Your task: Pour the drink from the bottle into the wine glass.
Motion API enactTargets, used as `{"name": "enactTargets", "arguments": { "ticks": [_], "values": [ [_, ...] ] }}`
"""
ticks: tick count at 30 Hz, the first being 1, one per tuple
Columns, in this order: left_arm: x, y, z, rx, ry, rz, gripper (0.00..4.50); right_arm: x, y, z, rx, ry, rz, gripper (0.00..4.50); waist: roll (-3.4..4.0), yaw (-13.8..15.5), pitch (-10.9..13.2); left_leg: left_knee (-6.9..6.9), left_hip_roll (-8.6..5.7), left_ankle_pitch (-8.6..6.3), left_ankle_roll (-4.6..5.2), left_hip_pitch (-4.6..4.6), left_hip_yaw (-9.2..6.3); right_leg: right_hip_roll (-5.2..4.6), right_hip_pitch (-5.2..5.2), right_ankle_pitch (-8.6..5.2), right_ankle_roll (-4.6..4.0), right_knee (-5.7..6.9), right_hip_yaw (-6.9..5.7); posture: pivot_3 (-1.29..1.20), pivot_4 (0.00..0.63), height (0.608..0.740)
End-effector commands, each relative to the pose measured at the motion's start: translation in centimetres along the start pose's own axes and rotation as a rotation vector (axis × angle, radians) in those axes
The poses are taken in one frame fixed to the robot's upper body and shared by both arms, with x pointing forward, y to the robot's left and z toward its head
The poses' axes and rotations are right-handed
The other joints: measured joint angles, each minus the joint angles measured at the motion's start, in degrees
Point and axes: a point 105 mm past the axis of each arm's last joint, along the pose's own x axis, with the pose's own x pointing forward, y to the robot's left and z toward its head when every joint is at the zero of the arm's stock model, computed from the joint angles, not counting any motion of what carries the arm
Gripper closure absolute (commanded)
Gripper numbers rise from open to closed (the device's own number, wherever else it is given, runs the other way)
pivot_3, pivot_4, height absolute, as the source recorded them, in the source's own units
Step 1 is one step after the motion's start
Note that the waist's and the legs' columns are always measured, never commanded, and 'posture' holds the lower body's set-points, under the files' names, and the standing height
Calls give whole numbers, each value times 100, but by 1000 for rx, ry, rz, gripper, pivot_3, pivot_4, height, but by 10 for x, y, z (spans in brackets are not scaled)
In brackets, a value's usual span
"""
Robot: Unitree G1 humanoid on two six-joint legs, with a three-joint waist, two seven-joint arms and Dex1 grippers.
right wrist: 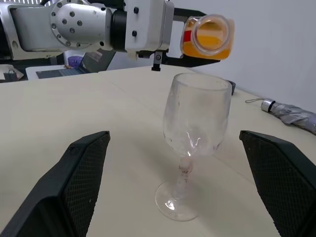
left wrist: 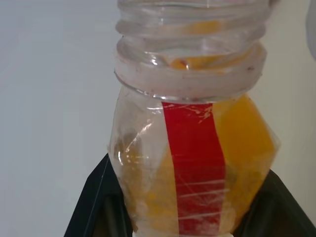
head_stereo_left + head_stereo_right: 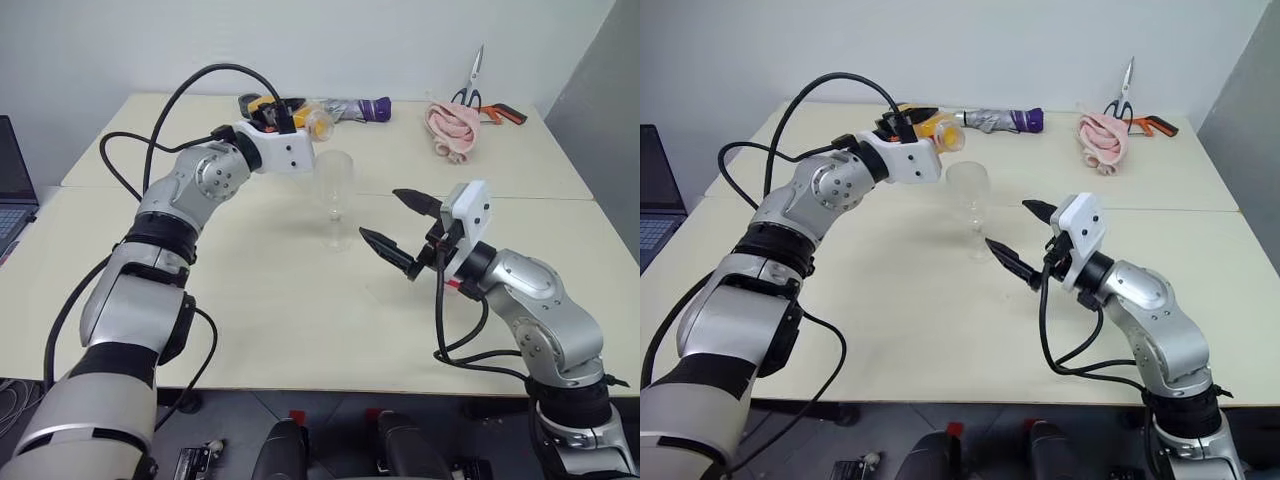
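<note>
My left gripper is closed on the bottle and holds it almost level above the wine glass, with the open mouth turned toward the rim. The cap is already off. The drink lies inside the bottle, near the neck, and I see no stream coming out. The glass stands upright on the table and its bowl looks empty, so I judge that the pouring itself is not yet done; more tilt is needed. My right gripper is wide open and empty, just beside the glass, not touching it.
</note>
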Motion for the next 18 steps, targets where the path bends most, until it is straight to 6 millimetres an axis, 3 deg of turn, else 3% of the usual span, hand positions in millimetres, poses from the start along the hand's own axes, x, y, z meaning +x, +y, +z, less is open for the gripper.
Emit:
{"name": "enactTargets", "arguments": {
  "ticks": [1, 18],
  "values": [
    [1, 30, 6, 54, -28, 75, 2606, -6, 6, 16, -46, -59, 38, 0, 0, 0, 0, 0, 0, 0, 0, 0, 0, 0, 0, 0, 0, 0, 0, 0, 150, 740],
    [3, 37, 7, 115, -32, 71, 2606, -15, -9, 14, -60, -22, 19, 0, 0, 0, 0, 1, -1, 0, 0, 1, 2, -1, 0, 0, 0, 2, 1, 0, 150, 740]
  ]
}}
